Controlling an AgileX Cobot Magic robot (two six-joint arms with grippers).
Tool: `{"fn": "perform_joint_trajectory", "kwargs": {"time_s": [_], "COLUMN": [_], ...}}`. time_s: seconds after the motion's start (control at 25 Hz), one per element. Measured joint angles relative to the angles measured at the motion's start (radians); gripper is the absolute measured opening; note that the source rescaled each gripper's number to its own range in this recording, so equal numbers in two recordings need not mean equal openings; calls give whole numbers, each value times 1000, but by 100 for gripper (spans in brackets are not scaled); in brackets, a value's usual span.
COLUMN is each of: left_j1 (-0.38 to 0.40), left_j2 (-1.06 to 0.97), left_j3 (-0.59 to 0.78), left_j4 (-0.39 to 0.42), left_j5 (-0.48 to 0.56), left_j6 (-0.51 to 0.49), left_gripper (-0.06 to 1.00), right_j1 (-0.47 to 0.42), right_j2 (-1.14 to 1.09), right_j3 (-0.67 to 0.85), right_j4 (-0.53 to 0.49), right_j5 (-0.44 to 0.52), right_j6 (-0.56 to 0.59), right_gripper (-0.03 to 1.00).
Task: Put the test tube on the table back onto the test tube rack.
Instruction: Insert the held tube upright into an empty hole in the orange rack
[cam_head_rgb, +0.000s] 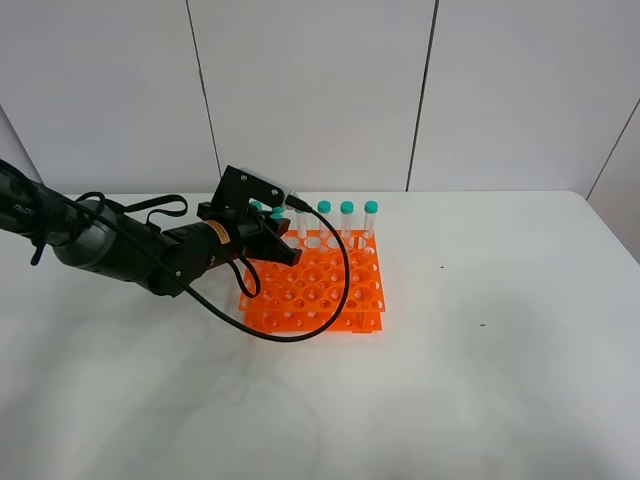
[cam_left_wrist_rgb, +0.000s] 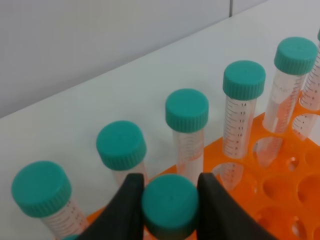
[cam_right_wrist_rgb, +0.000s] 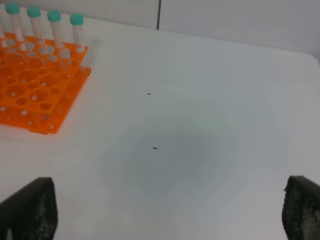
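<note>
White matte table (cam_head_rgb: 500, 350) fills the lower two thirds of the exterior view, with grey wall panels (cam_head_rgb: 320, 90) behind. Test tube (cam_left_wrist_rgb: 170, 205): teal cap clamped between the two black fingers (cam_left_wrist_rgb: 131, 210) of the left gripper (cam_left_wrist_rgb: 170, 200), one finger on each side of the cap. Tube body is hidden below the fingers, so I cannot tell whether the tip sits in a hole. In the exterior view the tube's cap (cam_head_rgb: 277, 213) shows just left of centre, over the rear left corner of the test tube rack (cam_head_rgb: 330, 290), with the left gripper (cam_head_rgb: 272, 245) reaching in from the left edge of the frame. Just behind the held tube, a row of capped tubes (cam_left_wrist_rgb: 187, 110) stands upright along the rack's rear edge; graduation marks are legible on some. Rack is orange, two tiers, at frame centre, and most of its front holes are open. Black cable (cam_head_rgb: 300, 335) loops from the arm down across the rack's front. Right gripper (cam_right_wrist_rgb: 165, 210): fingers spread wide, nothing between them, above bare table to the right of the rack (cam_right_wrist_rgb: 35, 85); not visible in the exterior view. Small dark specks (cam_head_rgb: 443, 267) lie on the table right of the rack.
</note>
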Motion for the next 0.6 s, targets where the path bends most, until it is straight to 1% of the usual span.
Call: {"fn": "perform_joint_trajectory", "kwargs": {"time_s": [0.32,0.6], "left_j1": [0,0], "left_j2": [4,23], "left_j3": [0,0], "left_j4": [0,-3], "left_j5": [0,-23], "left_j6": [3,3], "left_gripper": [0,0], "right_j1": [0,0], "right_j2": [0,0], "right_j3": [0,0], "right_j4": [0,0], "right_j5": [0,0], "right_j6": [0,0], "right_gripper": [100,100]}}
